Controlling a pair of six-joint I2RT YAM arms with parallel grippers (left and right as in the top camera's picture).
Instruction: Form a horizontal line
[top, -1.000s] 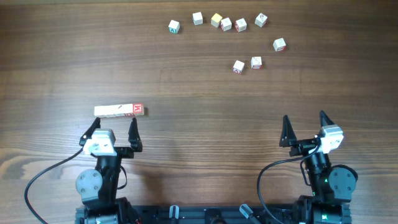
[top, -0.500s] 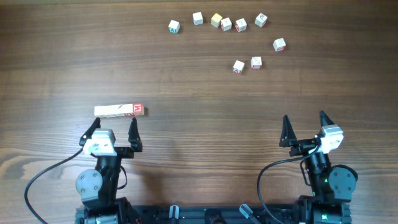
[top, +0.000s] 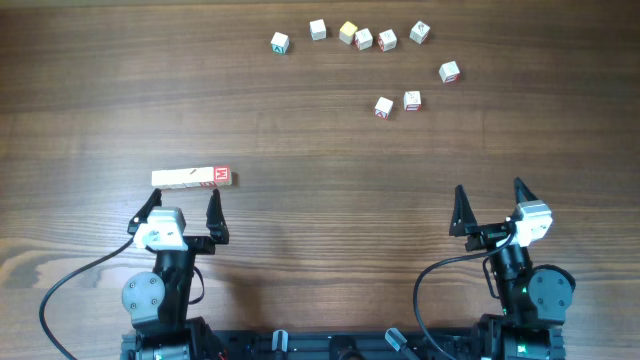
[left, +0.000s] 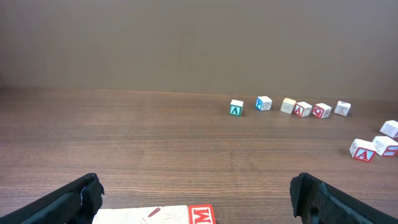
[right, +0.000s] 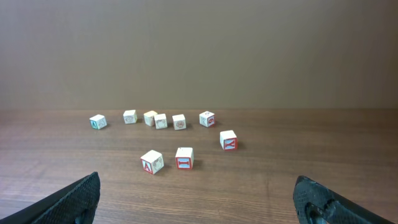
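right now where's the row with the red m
Overhead view: the row lies left of centre, just ahead of the open left pincer, far from the loose cubes at the upper right.

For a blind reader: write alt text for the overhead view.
A short row of pale wooden letter cubes, a red M at its right end, lies on the brown wooden table just ahead of the open left tool. Nine loose letter cubes sit scattered farther off to the right; the open right tool is empty.
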